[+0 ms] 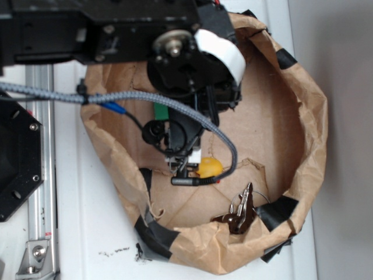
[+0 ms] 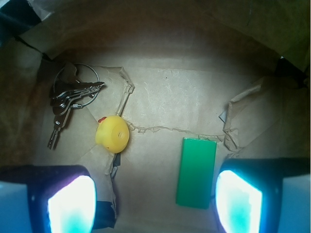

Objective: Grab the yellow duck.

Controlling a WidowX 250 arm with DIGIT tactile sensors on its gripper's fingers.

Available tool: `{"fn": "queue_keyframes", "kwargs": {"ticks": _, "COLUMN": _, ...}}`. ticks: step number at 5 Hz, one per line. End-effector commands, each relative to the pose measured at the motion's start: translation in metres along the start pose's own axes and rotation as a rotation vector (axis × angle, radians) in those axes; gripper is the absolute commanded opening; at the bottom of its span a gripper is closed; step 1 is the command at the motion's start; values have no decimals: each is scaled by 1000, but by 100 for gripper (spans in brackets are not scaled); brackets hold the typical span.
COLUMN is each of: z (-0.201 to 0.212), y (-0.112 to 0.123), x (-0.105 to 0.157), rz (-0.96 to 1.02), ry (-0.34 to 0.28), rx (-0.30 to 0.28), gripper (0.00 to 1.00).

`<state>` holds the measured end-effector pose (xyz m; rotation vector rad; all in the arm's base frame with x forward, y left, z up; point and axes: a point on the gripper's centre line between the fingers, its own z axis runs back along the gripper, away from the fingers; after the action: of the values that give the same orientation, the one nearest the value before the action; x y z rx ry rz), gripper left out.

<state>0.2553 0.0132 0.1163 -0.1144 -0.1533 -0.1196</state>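
The yellow duck (image 2: 113,133) lies on the brown paper floor of a bag, its red beak pointing up-left in the wrist view. In the exterior view the yellow duck (image 1: 209,167) peeks out just right of the arm's tip. My gripper (image 2: 154,204) hangs above the floor with its jaws wide apart and nothing between them. The duck sits ahead of the left finger (image 2: 72,206), outside the gap. A flat green block (image 2: 197,172) lies close to the right finger (image 2: 239,203).
A bunch of keys (image 2: 68,104) lies left of the duck in the wrist view; the keys (image 1: 239,211) rest near the bag's front wall. The crumpled paper bag wall (image 1: 312,134) with black tape rings everything. A grey cable (image 1: 175,111) loops past the arm.
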Motion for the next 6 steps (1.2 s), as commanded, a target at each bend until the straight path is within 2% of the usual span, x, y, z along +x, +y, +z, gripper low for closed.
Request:
{"fn": "queue_keyframes", "kwargs": {"ticks": 1, "z": -33, "y": -3, "x": 12, "rz": -95, "ry": -59, "rx": -16, "gripper": 100}}
{"fn": "queue_keyframes", "kwargs": {"ticks": 2, "z": -50, "y": -7, "x": 14, "rz": -126, "ry": -41, "rx": -14, "gripper": 100}}
{"fn": "queue_keyframes", "kwargs": {"ticks": 3, "z": -58, "y": -10, "x": 19, "rz": -139, "ry": -50, "rx": -32, "gripper": 100}}
{"fn": "queue_keyframes", "kwargs": {"ticks": 4, "z": -65, "y": -10, "x": 23, "rz": -143, "ry": -36, "rx": -22, "gripper": 100}}
{"fn": "queue_keyframes", "kwargs": {"ticks": 5, "z": -77, "y": -25, "x": 20, "rz": -197, "ry": 13, "rx": -44, "gripper": 100}}
{"fn": "queue_keyframes", "kwargs": {"ticks": 6, "z": -87, "y": -50, "x": 6, "rz": -264, "ry": 58, "rx": -84, "gripper": 100}}
